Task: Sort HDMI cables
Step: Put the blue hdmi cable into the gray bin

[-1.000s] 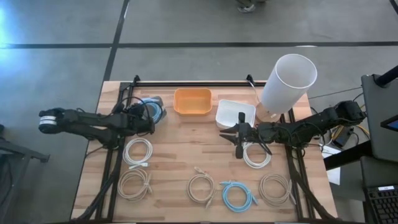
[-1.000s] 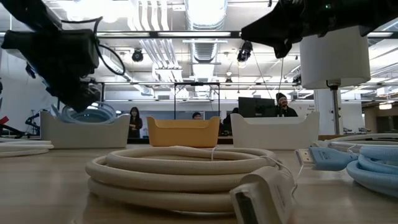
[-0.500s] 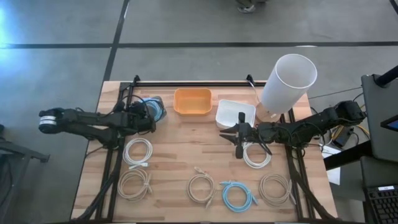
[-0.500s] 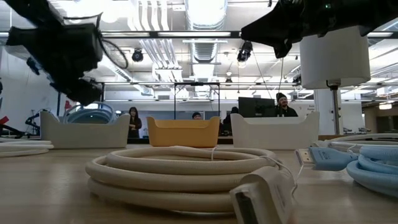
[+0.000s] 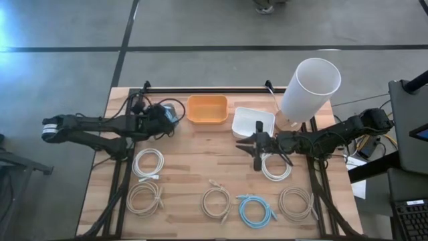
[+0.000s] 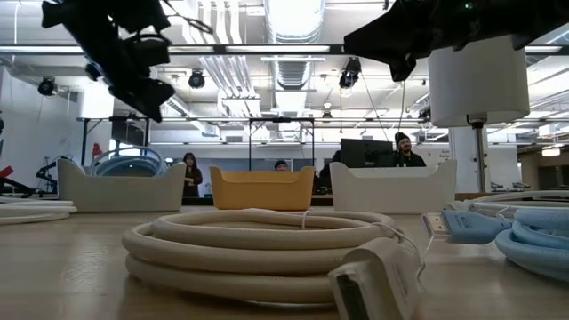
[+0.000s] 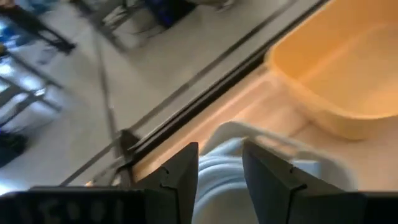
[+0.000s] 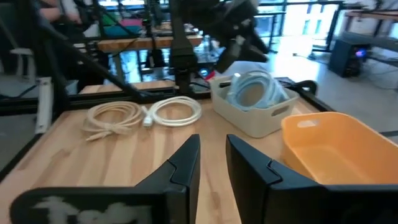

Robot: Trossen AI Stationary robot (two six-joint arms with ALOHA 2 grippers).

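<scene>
My left gripper (image 5: 167, 117) (image 7: 221, 149) hangs open above the white bin (image 5: 168, 107) at the far left. A light blue HDMI cable coil (image 7: 217, 177) lies in that bin. My right gripper (image 5: 244, 144) (image 8: 212, 140) hovers open and empty in front of the right white bin (image 5: 253, 122), beside a white coil (image 5: 275, 166). On the table lie a second white coil (image 5: 148, 163), beige coils (image 5: 145, 197) (image 5: 216, 202) (image 5: 295, 202) and a light blue coil (image 5: 255, 209).
An orange bin (image 5: 207, 108) stands between the two white bins along the far edge. A tall white cylinder (image 5: 309, 88) rises at the far right corner. Bare wood lies in the table's middle (image 5: 207, 157). People sit in the room behind (image 6: 404, 151).
My left gripper has opened over the left bin and gone up, a little toward the far right. The light blue coil stays in the bin below it.
</scene>
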